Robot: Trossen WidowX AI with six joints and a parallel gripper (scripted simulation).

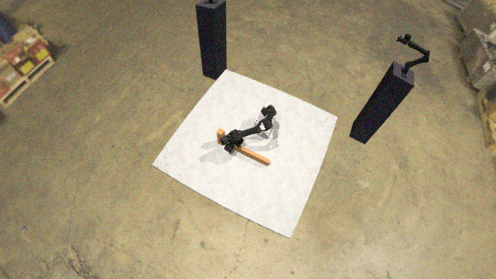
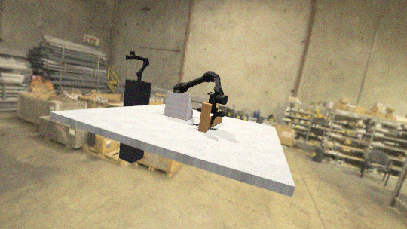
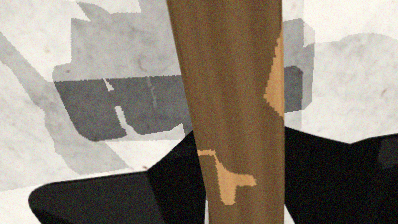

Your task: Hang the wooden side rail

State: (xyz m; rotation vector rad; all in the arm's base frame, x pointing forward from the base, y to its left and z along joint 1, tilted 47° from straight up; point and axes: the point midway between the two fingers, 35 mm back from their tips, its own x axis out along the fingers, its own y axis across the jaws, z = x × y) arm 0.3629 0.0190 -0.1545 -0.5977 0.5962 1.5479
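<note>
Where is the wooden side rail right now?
In the top view, the side rail lies mid-table, gripped by the end effector at its end beside the headboard post.

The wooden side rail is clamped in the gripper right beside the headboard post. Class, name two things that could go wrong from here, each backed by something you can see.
1. The hooks and pins are hidden in every view, so the side rail might be released before it seats in the headboard post.
2. The gripper grips close to the post; pulling away might knock it.
</note>
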